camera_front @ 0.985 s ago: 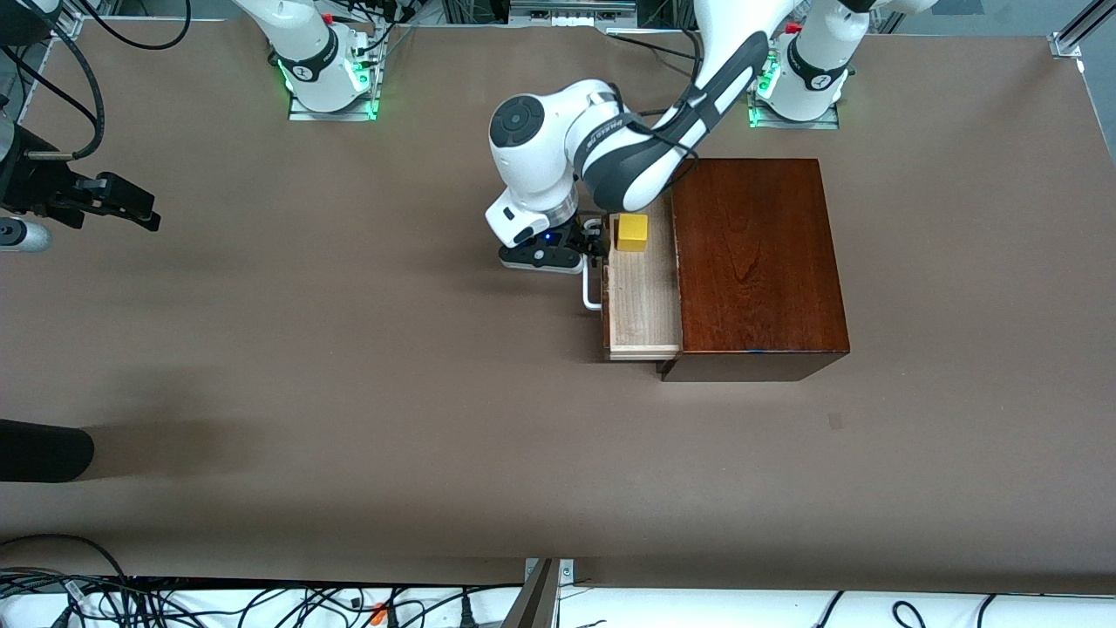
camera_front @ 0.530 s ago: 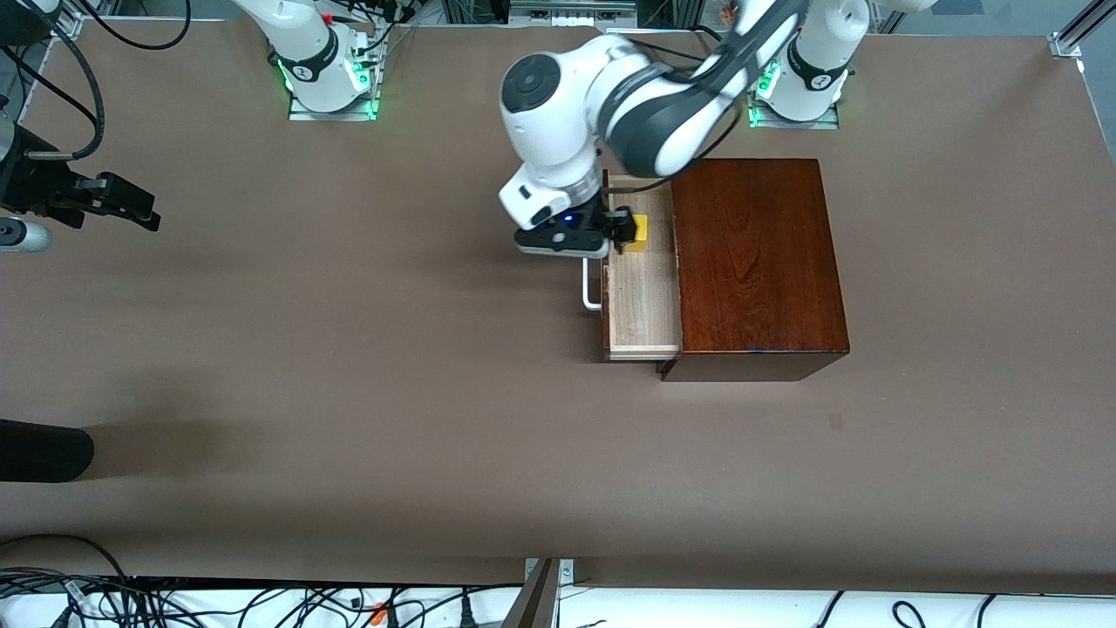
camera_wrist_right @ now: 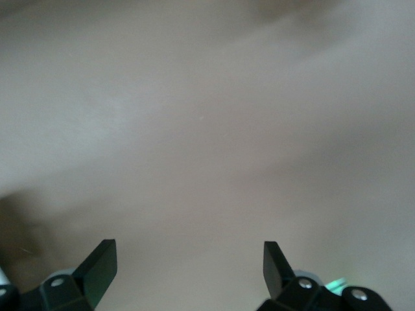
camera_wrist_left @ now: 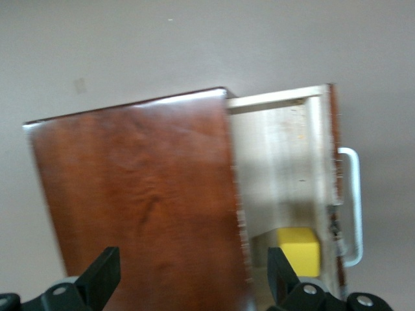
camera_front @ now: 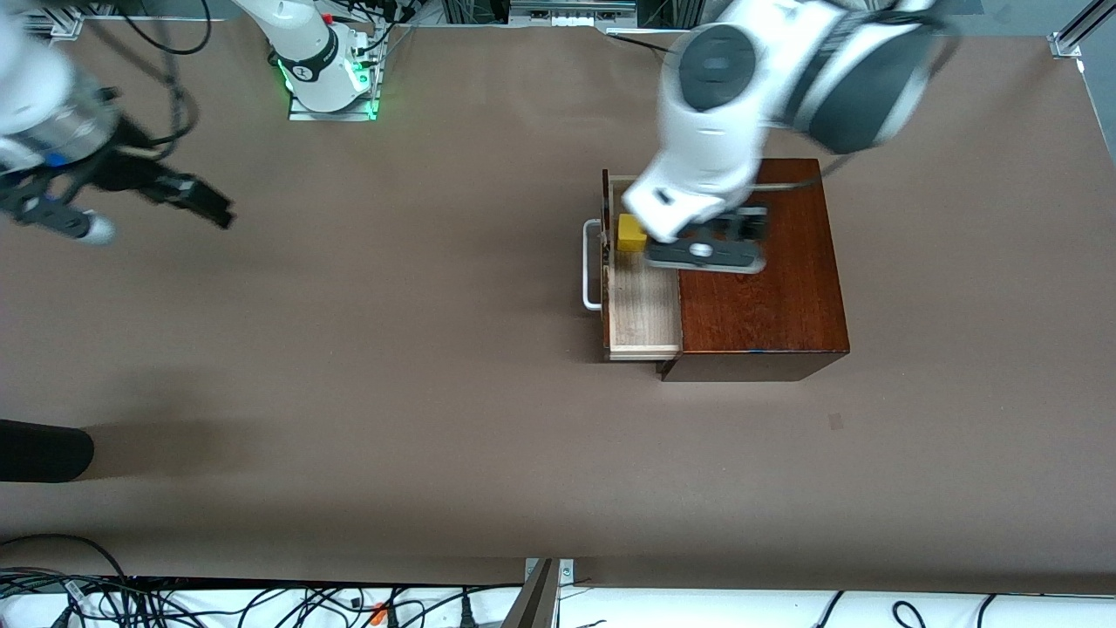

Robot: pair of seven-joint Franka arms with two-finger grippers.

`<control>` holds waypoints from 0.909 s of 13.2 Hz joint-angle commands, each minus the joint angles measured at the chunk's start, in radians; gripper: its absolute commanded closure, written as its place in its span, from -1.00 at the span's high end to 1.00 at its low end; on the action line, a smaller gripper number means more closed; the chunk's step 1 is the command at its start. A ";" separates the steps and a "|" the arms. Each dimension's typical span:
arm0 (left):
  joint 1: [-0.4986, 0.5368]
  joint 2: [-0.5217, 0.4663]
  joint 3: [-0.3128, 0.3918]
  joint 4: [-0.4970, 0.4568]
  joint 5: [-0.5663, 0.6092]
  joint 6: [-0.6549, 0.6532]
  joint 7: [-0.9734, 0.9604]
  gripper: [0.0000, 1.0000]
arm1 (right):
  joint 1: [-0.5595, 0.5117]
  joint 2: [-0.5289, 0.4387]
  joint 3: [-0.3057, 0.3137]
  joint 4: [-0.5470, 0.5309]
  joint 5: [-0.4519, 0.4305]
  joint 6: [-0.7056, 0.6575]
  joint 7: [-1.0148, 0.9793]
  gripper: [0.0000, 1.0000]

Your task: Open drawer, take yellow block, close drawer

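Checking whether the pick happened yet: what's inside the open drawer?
The yellow block sits alone on the drawer floor, ungrasped. The left gripper above hides part; the rest lies inside the box.

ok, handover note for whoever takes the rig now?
Left gripper: open, empty, over the box top beside the open drawer.
Right gripper: open, empty, over bare table at the right arm's end.
Drawer: pulled out. Yellow block sits in it, at the end farther from the front camera.
Done: drawer open.
Left: take block, close drawer.
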State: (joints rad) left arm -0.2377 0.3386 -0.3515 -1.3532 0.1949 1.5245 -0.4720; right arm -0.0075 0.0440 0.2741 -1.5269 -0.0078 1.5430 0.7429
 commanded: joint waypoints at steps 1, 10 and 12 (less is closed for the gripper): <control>0.133 -0.062 -0.011 -0.004 -0.063 -0.046 0.098 1.00 | -0.009 -0.003 0.146 0.008 0.008 -0.004 0.417 1.00; 0.196 -0.306 0.276 -0.197 -0.193 0.011 0.417 1.00 | 0.352 0.258 0.243 0.101 -0.008 0.247 1.523 1.00; 0.196 -0.343 0.315 -0.262 -0.193 0.067 0.415 1.00 | 0.426 0.341 0.240 0.157 -0.047 0.287 1.695 1.00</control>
State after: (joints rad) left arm -0.0290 0.0742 -0.0710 -1.4942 0.0230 1.5187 -0.0728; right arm 0.3558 0.2809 0.5225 -1.4765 -0.0151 1.8244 2.2901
